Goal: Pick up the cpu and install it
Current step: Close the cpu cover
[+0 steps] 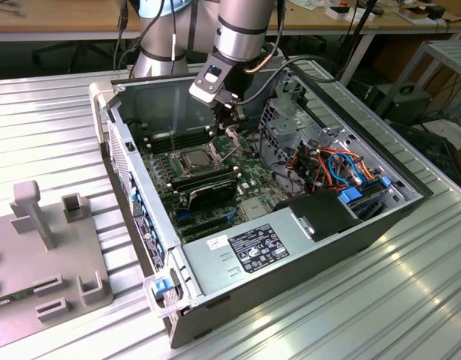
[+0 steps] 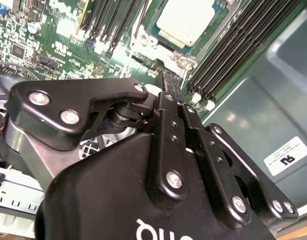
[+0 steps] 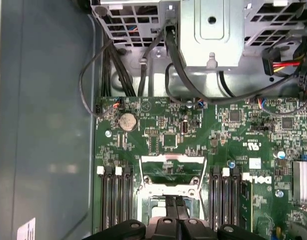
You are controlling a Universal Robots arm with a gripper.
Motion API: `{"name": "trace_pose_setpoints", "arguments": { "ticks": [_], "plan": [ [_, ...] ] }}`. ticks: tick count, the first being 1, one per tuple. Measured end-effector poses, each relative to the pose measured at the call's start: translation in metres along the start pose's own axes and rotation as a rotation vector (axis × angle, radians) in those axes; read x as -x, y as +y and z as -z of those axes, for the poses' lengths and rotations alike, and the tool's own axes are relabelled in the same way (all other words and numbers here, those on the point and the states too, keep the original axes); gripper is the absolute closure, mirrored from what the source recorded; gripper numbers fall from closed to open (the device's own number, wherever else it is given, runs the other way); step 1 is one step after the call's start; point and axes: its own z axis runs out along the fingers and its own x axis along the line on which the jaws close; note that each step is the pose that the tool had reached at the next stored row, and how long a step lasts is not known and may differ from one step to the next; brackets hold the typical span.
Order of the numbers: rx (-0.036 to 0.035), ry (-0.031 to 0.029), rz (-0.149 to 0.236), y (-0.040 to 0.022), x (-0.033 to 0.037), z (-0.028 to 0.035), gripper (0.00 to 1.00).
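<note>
There is one robot arm with one gripper. The gripper has two fingers. There is one open computer case, and one green board lies in it. Close to the gripper sit one cpu and one metal frame. There are two groups of long black slots, one on each side of the gripper. Near the gripper is one round silver battery. Well away from the gripper lies one grey tray.

My arm hangs near vertical, lower section tilted toward exterior view's left. Hand points down and slightly forward. In both wrist views I see fingers pressed together, tips meeting, linkages folded in.
</note>
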Motion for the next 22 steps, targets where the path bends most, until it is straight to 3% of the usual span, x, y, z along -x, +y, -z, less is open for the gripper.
{"name": "trace_pose_setpoints", "arguments": {
  "ticks": [14,16,17,18,22],
  "plan": [
    [0.0000,0.0000,0.000,0.0212,0.0001,-0.0007,0.89],
    [0.0000,0.0001,0.000,0.0292,0.0001,-0.0009,0.89],
    [0.0000,0.0000,0.000,0.0404,0.0001,-0.0013,0.89],
    [-0.0002,0.0001,0.000,0.0473,0.0002,-0.0018,0.89],
    [-0.0004,-0.0002,0.000,0.0516,0.0003,-0.0031,0.89]
  ]
}}
